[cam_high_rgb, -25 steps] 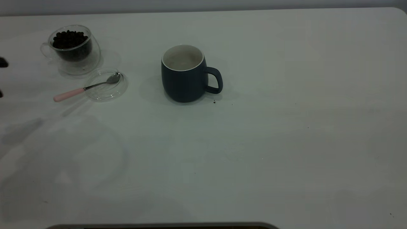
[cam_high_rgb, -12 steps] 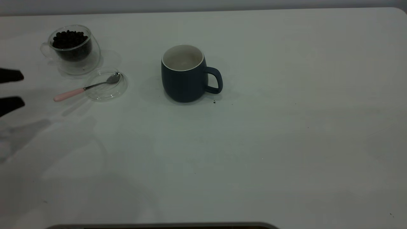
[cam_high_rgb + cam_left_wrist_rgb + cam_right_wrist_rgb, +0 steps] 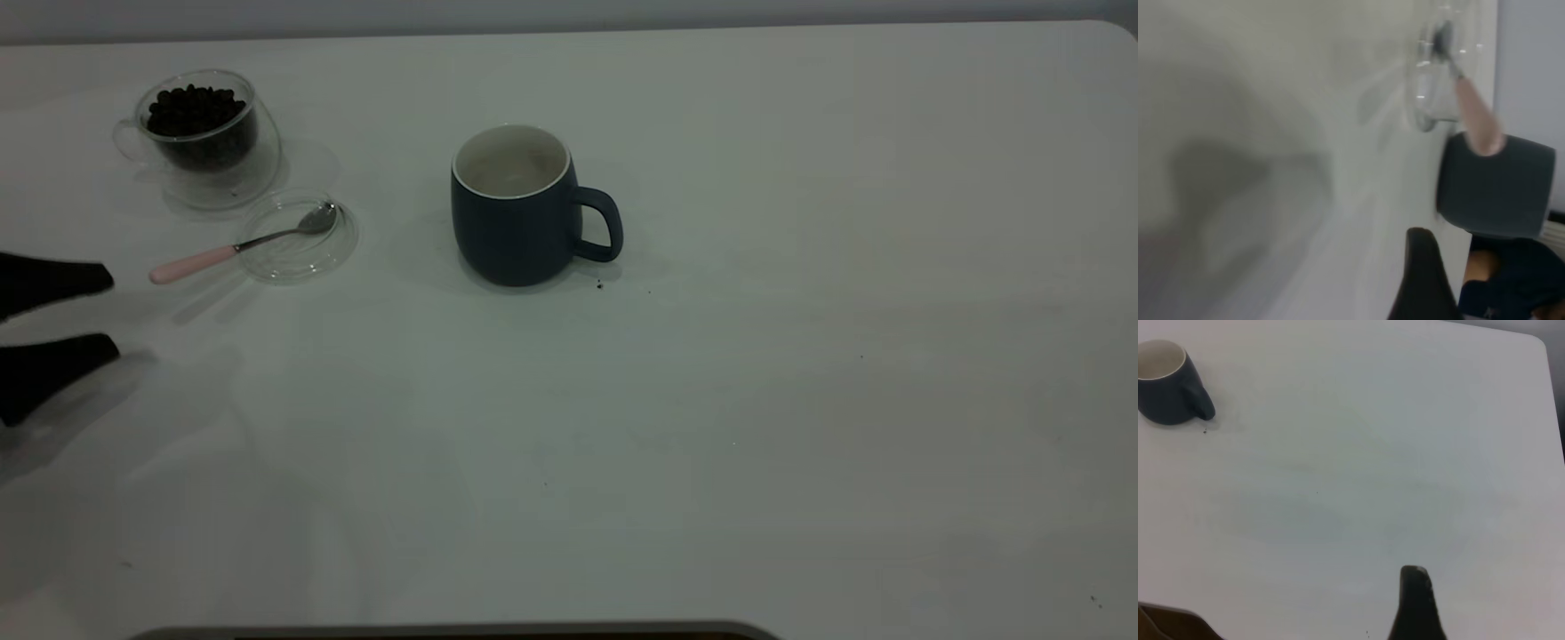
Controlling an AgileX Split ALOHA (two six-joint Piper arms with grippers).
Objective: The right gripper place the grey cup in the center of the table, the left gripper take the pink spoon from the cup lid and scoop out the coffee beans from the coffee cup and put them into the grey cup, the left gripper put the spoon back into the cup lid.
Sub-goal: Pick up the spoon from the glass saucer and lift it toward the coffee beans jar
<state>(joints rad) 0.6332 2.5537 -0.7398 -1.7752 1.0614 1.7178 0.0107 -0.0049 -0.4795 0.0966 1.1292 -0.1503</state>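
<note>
The grey cup (image 3: 516, 213) stands upright near the middle of the table (image 3: 800, 400), handle to the right. It also shows in the right wrist view, far from my right gripper (image 3: 1415, 600). At the far left the clear coffee cup (image 3: 200, 133) holds a heap of coffee beans (image 3: 194, 108). In front of it lies the cup lid (image 3: 298, 236). The pink spoon (image 3: 236, 249) rests with its bowl in the lid and its pink handle sticking out above the table. My left gripper (image 3: 107, 316) is open at the left edge, just short of the handle's tip, holding nothing.
A few dark specks (image 3: 599, 284) lie beside the grey cup's base. The table's rounded far right corner (image 3: 1116, 31) is in view. A dark edge (image 3: 444, 633) runs along the bottom of the exterior view.
My left gripper has come in from the left edge, moving right and toward the table's near side, now close to the spoon handle. Cups, lid and spoon have not moved.
</note>
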